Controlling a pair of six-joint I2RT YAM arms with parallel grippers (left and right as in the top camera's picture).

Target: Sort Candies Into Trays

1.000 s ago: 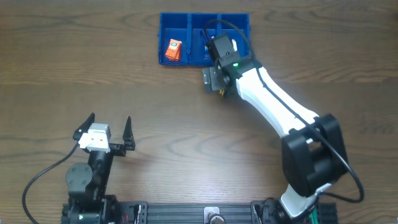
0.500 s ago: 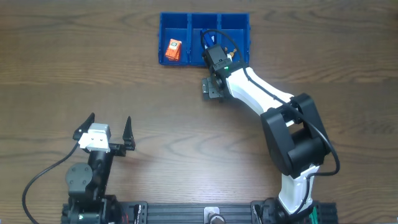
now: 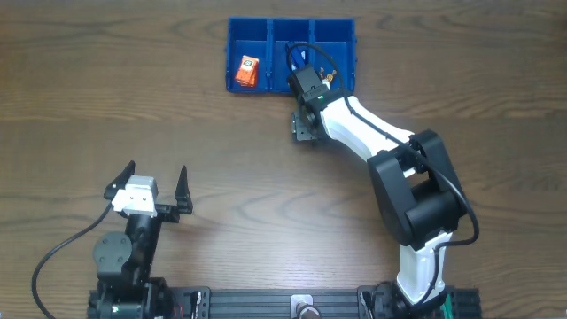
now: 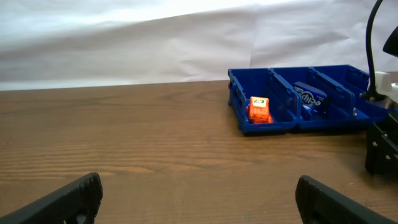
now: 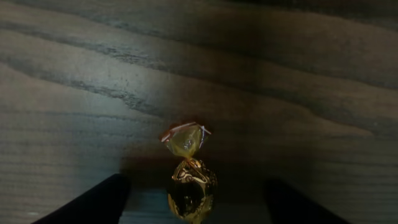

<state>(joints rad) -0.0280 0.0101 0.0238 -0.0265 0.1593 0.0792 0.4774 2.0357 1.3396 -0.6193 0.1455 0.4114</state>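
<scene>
A gold-wrapped candy lies on the wooden table. My right gripper is open and low over it, one dark finger on each side, neither touching it. From above, the right gripper sits just in front of the blue three-compartment tray and covers the candy. An orange candy lies in the tray's left compartment, and a blue candy lies in the middle one. My left gripper stands open near the front left, holding nothing.
The tray's front wall is close to the right gripper, seen at the edge of the left wrist view. Bare wood spreads between the two arms. A white backdrop rises behind the table.
The right arm has folded at the elbow, and its gripper has shifted slightly left and come down over the spot in front of the tray. The left arm has not moved.
</scene>
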